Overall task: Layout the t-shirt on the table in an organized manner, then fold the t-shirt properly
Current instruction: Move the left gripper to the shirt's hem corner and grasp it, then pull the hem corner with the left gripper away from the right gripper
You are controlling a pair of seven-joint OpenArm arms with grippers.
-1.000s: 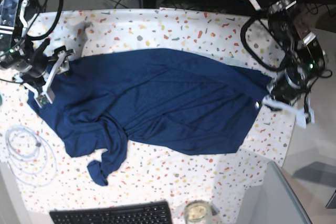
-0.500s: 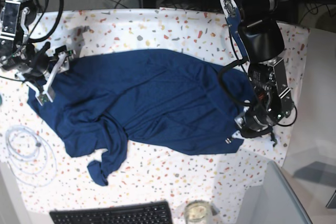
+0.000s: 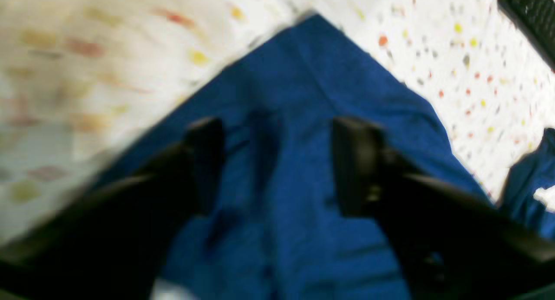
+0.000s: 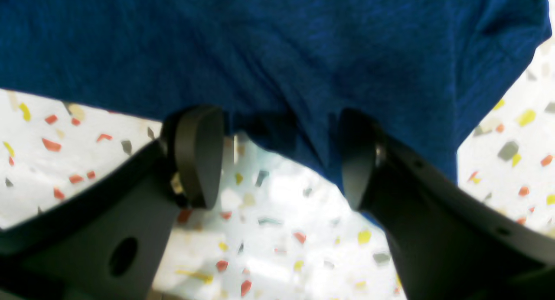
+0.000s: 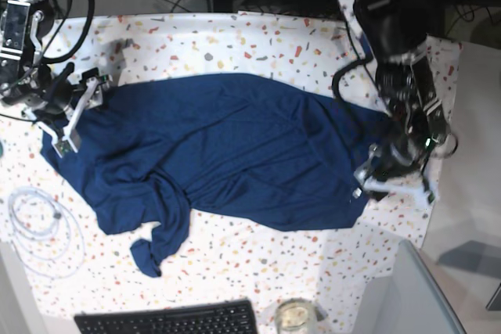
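The t-shirt (image 5: 227, 150) lies long across the bench (image 5: 258, 41). The left hand (image 3: 277, 161) hangs released over one end, the right hand (image 4: 279, 157) released at the other.

the left gripper (image 5: 389, 185) has swung in from the table's edge and opened over the corner of the dark navy-blue fabric t-shirt (image 5: 227, 146)

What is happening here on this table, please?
A two-armed robot is spreading a dark blue t-shirt on the speckled table. The left gripper hovers open over one corner of the cloth; the right gripper is open at the opposite edge. The shirt is wrinkled and not yet folded.
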